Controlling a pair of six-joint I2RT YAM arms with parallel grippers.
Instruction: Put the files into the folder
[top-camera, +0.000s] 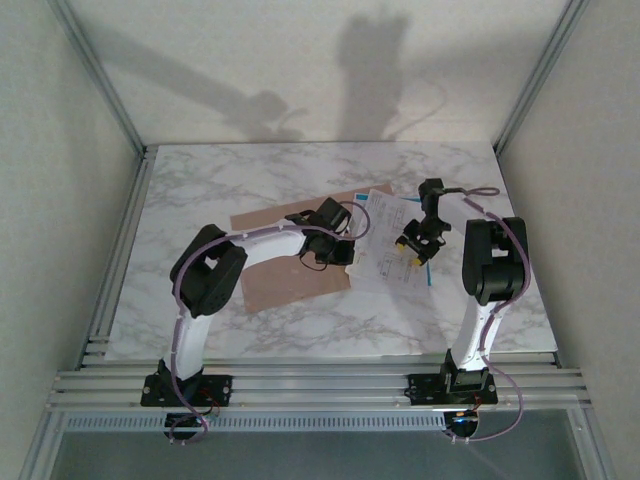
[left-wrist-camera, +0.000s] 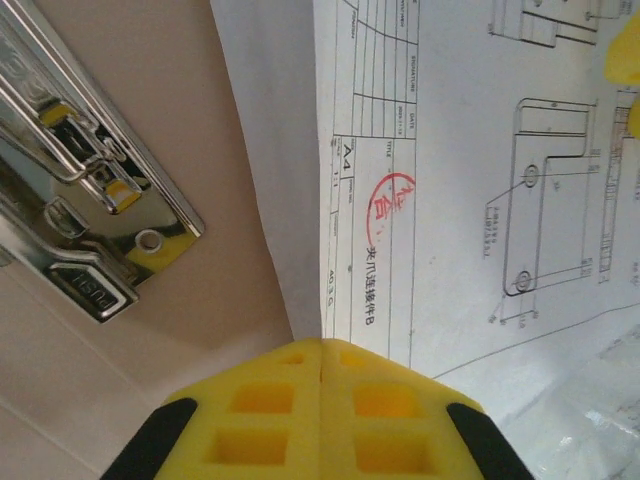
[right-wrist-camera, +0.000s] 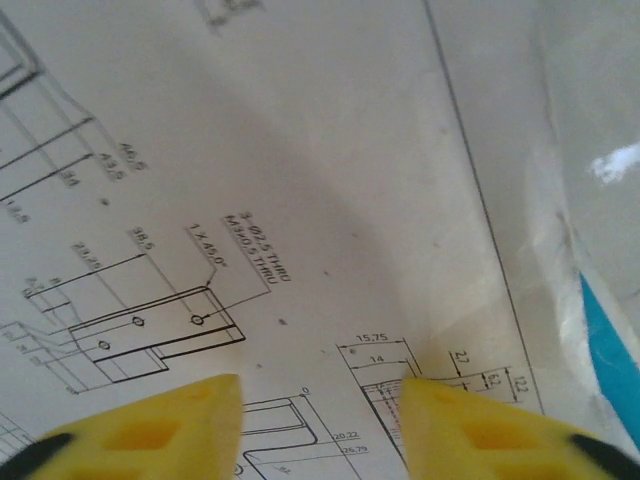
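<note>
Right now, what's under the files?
The files lie with their left part on the folder, the rest on a clear plastic sleeve. How far the folder runs beneath is hidden.

Top view: the left arm (top-camera: 265, 243) covers part of the folder (top-camera: 280, 290), and the print on the files (top-camera: 395, 255) is too small to read. Left wrist view: the metal clip (left-wrist-camera: 90, 220) is cut off at the left edge; whether the closed left gripper (left-wrist-camera: 320, 352) pinches a sheet cannot be determined. Right wrist view: the blue strip (right-wrist-camera: 612, 350) runs off the right edge.
</note>
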